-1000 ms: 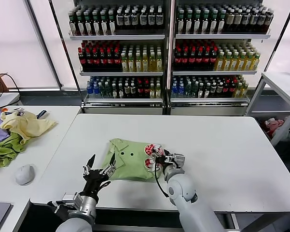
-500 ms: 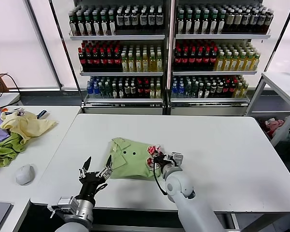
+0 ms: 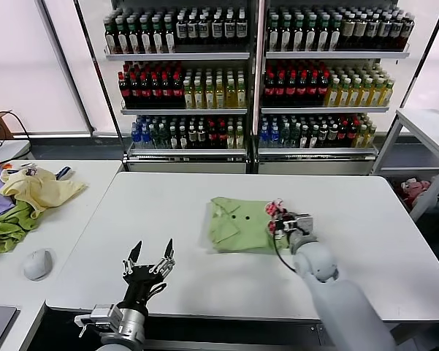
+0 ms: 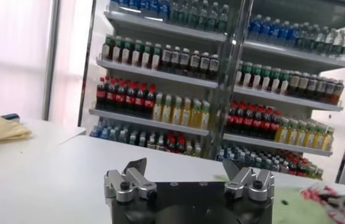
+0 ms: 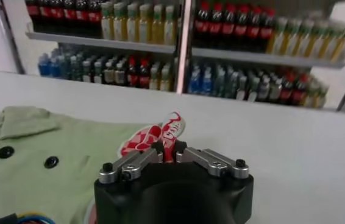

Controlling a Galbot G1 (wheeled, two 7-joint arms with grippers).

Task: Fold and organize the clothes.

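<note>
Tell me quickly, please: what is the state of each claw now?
Left claw: open, holding nothing, above the near table edge.
Right claw: shut on the polo shirt, pinching its red-and-white patch.

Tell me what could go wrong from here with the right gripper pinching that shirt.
1. The right gripper is shut on only the red-and-white patch edge of the polo shirt; such a thin pinch may slip.
2. With one edge held, pulling could bunch or undo the folded bundle.
3. The left gripper hangs open near the table's front edge, apart from the shirt, so nothing steadies the other side.
</note>
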